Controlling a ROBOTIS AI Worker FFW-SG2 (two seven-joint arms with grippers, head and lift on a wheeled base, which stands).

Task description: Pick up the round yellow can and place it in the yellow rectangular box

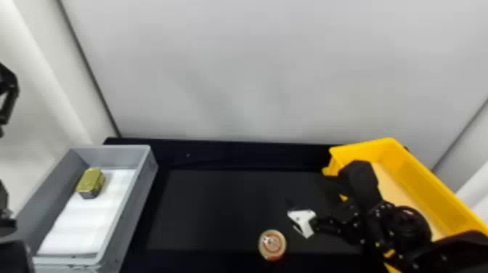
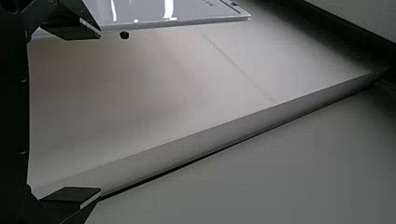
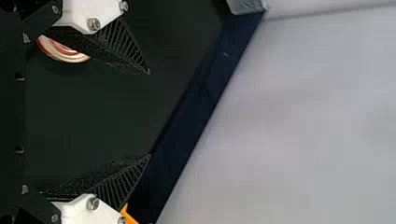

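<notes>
Can (image 1: 272, 244) is just chilling on the desk (image 1: 218, 207) near my right end effector (image 1: 306, 189), which is spread wide and totally empty, yellow box (image 1: 428, 185) off to the right.

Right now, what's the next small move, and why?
I'd probably shift the right end effector left and back toward the robot, fingers open, before closing. In the head view the round can sits left of it and nearer the robot; in the right wrist view the can lies outside the gap, partly hidden by one finger.
</notes>
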